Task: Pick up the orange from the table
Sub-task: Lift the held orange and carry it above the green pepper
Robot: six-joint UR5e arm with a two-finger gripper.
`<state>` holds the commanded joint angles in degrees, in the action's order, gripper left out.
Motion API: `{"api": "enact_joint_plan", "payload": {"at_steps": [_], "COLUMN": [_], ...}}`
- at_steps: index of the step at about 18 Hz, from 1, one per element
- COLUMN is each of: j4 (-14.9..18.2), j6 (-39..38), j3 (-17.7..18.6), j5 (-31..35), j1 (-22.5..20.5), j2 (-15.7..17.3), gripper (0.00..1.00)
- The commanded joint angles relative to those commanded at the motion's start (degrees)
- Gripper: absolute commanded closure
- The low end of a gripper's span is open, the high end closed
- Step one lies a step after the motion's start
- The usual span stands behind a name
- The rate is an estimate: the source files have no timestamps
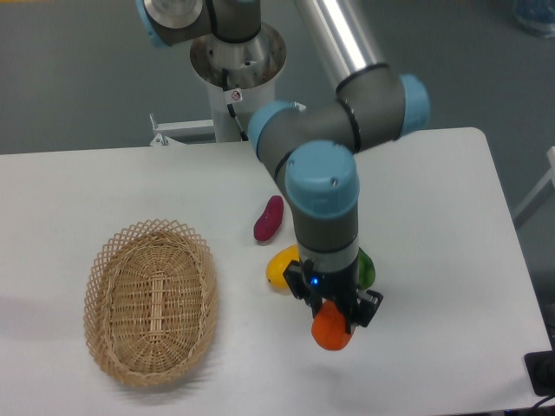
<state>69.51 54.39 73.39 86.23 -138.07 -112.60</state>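
A wicker basket (151, 300) sits on the table (451, 260), left of the orange (330, 329).

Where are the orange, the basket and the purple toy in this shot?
orange (330, 331), fixed camera, on its visible lower front below the jaws.
basket (97, 276), fixed camera, on its woven left rim.
purple toy (268, 218), fixed camera, on the middle of its body.

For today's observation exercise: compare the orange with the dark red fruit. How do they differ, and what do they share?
1. Shape: the orange is small and rounded; the dark red fruit is long and narrow.
2. Colour: the orange is bright orange-red; the other is deep purplish red.
3. State: the orange sits between the gripper jaws; the dark red fruit lies free on the table.
Both look smooth.
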Motion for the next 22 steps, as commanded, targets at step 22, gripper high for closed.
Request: {"api": "enact_joint_plan", "payload": {"at_steps": [22], "j4": [8.1], "j6": [10.38], "j3": [0.88], "j5": [-3.08], "j1": [-4.67], "j2": [5.2], "gripper": [0.53]}}
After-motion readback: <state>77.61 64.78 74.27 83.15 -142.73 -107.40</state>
